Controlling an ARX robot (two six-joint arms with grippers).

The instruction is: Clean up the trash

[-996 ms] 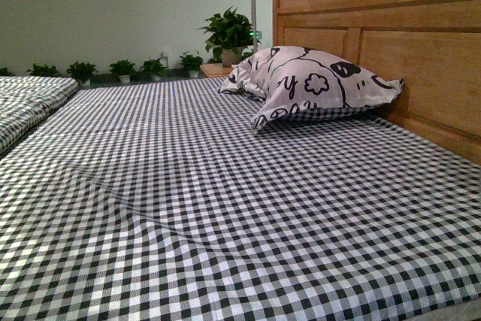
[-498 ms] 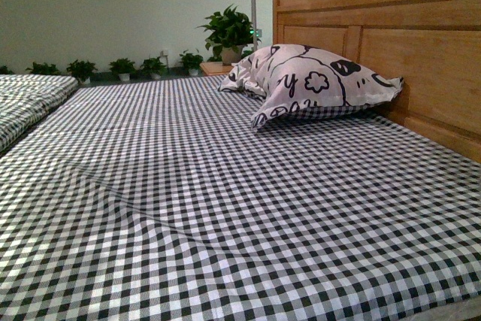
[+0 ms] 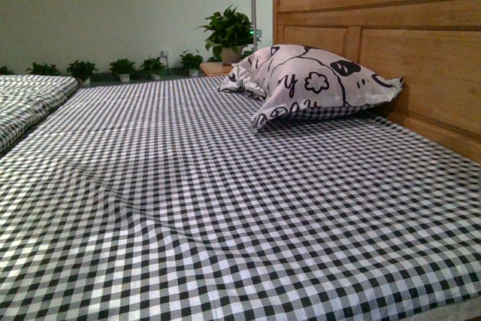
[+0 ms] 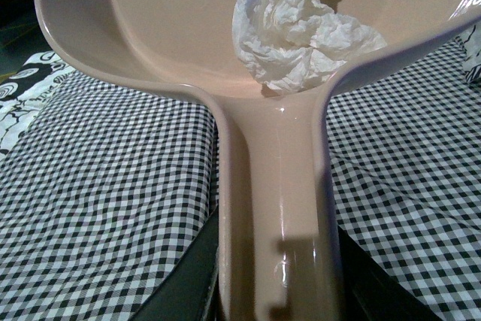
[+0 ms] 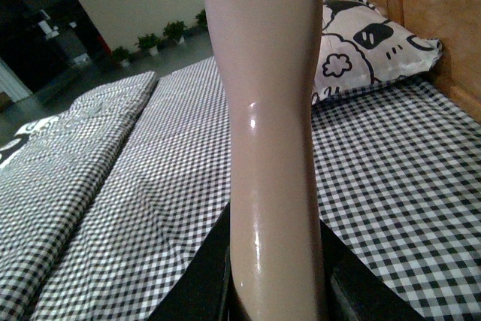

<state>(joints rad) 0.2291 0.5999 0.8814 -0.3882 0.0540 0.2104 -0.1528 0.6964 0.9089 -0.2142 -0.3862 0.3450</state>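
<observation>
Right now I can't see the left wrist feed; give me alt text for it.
A crumpled white wad of trash lies in the scoop of a pale pink dustpan, near where the handle joins. The handle runs down toward the camera, between dark gripper parts, above a black-and-white checked sheet.

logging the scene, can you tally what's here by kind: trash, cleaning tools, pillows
trash: 1, the crumpled paper wad lying in the dustpan
cleaning tools: 2, the pink dustpan and a pink handle whose head is out of view
pillows: 2, the patterned pillow by the headboard and another on the other bed
total: 5
</observation>
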